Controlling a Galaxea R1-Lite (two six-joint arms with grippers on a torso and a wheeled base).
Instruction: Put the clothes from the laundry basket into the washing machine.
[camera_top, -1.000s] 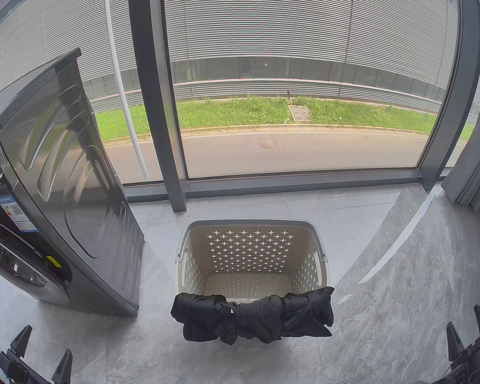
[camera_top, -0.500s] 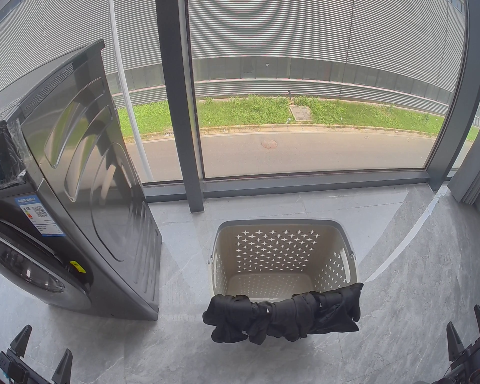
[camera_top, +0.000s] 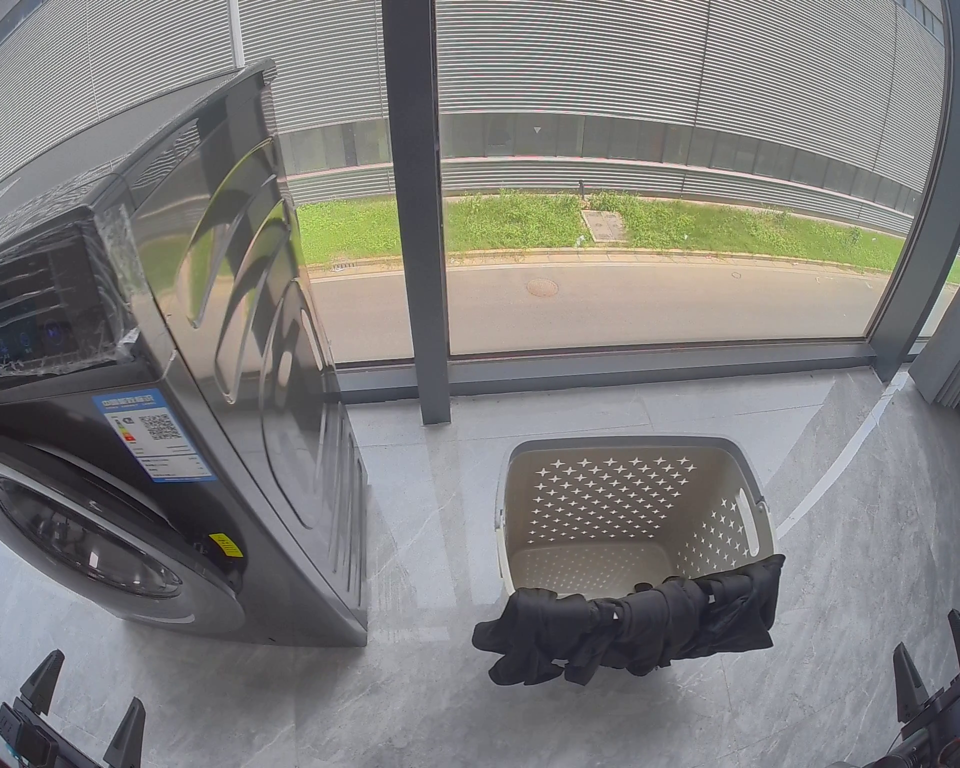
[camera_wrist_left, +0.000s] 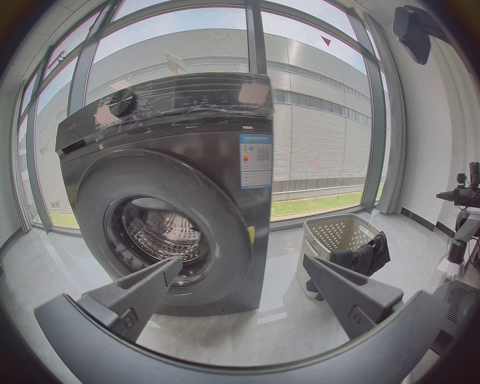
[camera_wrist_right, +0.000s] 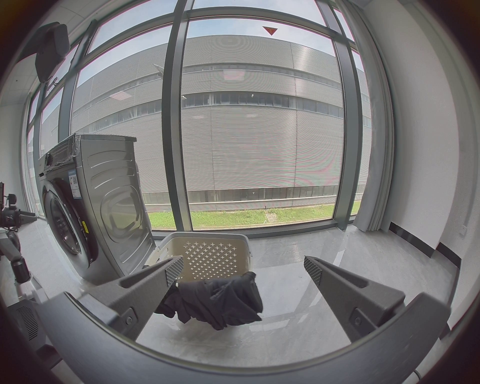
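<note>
A cream laundry basket stands on the grey floor before the window. Black clothes hang over its near rim, and its inside looks bare. To its left is the dark washing machine, its round front door facing the near left. My left gripper is open and low at the near left, well short of the machine. My right gripper is open at the near right, apart from the basket. The left wrist view shows the left gripper facing the machine. The right wrist view shows the right gripper facing the clothes.
A full-height window with a dark pillar runs behind the basket and machine. A grey curtain hangs at the far right. Open floor lies between me, the machine and the basket.
The basket, machine and window frame have shifted right in the head picture, so the camera has moved left; more of the machine's front shows. Both grippers stay open in the same spots in the picture.
</note>
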